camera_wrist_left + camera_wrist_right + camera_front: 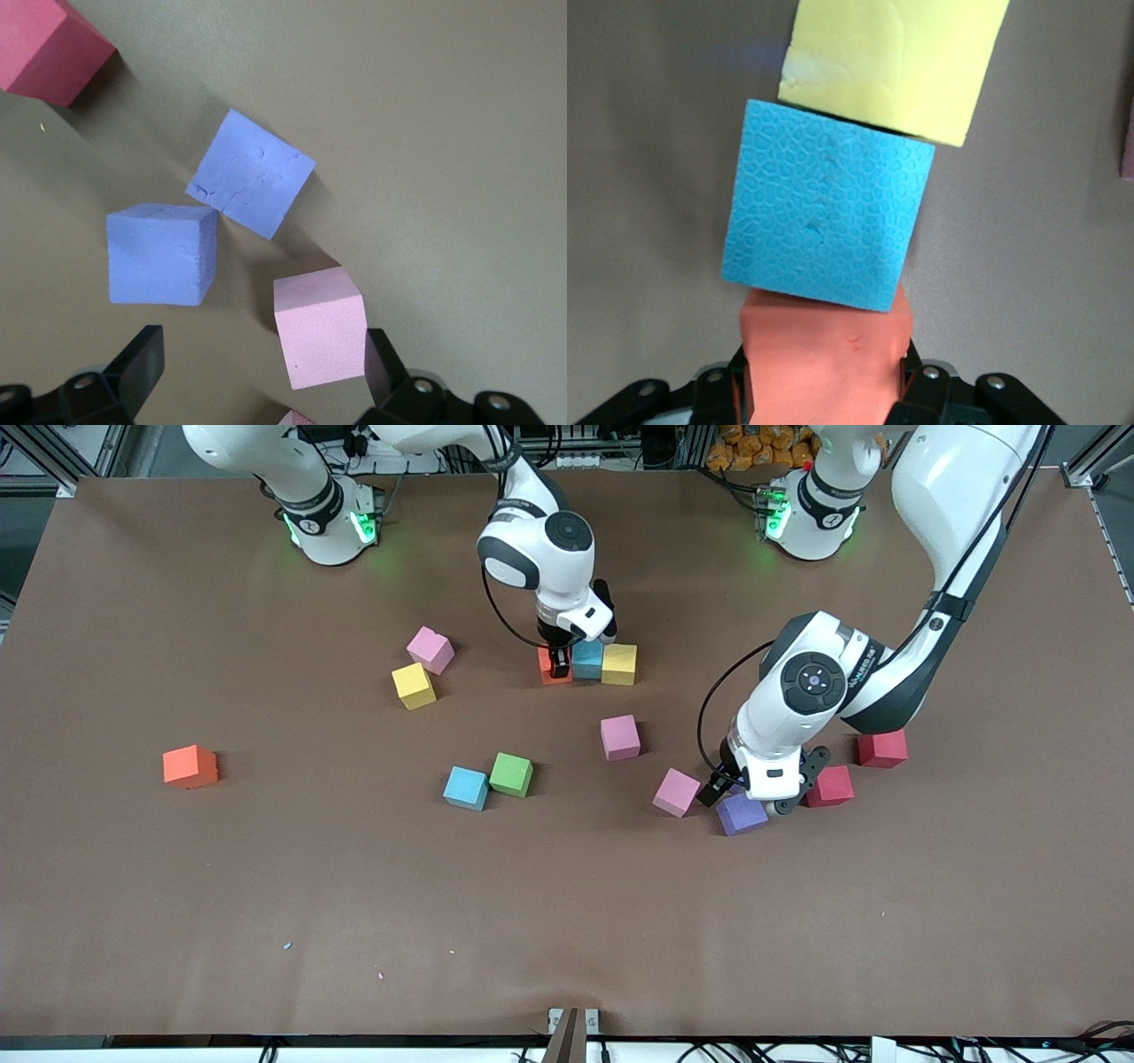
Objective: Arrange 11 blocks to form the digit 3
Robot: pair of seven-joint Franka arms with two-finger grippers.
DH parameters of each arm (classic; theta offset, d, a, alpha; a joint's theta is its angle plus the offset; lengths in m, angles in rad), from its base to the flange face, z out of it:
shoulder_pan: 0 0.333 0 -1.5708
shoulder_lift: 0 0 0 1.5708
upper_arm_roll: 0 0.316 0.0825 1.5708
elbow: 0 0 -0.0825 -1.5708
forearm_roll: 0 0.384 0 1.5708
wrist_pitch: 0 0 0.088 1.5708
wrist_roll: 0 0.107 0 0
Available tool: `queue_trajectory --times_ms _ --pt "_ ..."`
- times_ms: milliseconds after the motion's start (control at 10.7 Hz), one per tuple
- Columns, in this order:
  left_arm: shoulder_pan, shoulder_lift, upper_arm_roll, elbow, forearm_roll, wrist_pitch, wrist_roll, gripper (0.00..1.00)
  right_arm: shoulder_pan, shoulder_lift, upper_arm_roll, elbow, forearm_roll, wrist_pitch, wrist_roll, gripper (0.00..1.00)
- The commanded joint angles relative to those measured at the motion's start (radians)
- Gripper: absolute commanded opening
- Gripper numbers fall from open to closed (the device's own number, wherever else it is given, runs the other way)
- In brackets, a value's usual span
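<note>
orange block (824, 363) pinched by right gripper (824, 376), seen clearest from wrist.

A row of three touching foam cubes lies on the table: an orange block (551, 666) clamped between the right gripper's (559, 668) fingers, a blue block (586, 661) next, then a yellow block (619, 664). Under the open left gripper (742, 802) sit two purple blocks (741, 814) and a pink block (677, 792), with two red blocks (831, 786) just beside it. Scattered well apart from both grippers lie other pink, yellow, blue, green and orange cubes.
</note>
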State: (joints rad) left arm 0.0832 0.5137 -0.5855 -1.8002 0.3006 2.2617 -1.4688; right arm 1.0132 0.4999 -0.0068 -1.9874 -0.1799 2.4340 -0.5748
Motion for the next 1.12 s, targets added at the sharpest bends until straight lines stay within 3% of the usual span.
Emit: queue_trajectory --times_ms 0,187,281,375,843,1031 --pt "-0.010 0.013 -0.004 0.024 0.028 -0.021 0.008 1.00 0.013 0.020 -0.004 0.016 -0.004 -0.009 0.023 0.00" --pt "-0.013 0.016 -0.004 0.024 0.028 -0.021 0.010 1.00 0.013 0.020 -0.004 0.016 -0.004 -0.009 0.023 0.03" --pt "-0.013 0.020 -0.004 0.024 0.028 -0.021 0.010 1.00 0.013 0.020 -0.004 0.016 -0.004 -0.009 0.026 0.34" --pt "-0.013 0.020 -0.004 0.024 0.028 -0.021 0.010 1.00 0.013 0.022 -0.004 0.016 -0.004 -0.007 0.026 0.99" --pt "-0.016 0.020 -0.004 0.024 0.028 -0.021 0.012 1.00 -0.001 0.013 0.005 0.018 -0.004 -0.021 0.021 1.00" --pt "-0.034 0.020 -0.004 0.025 0.029 -0.019 0.013 1.00 -0.008 -0.027 0.005 0.036 -0.004 -0.113 0.004 1.00"
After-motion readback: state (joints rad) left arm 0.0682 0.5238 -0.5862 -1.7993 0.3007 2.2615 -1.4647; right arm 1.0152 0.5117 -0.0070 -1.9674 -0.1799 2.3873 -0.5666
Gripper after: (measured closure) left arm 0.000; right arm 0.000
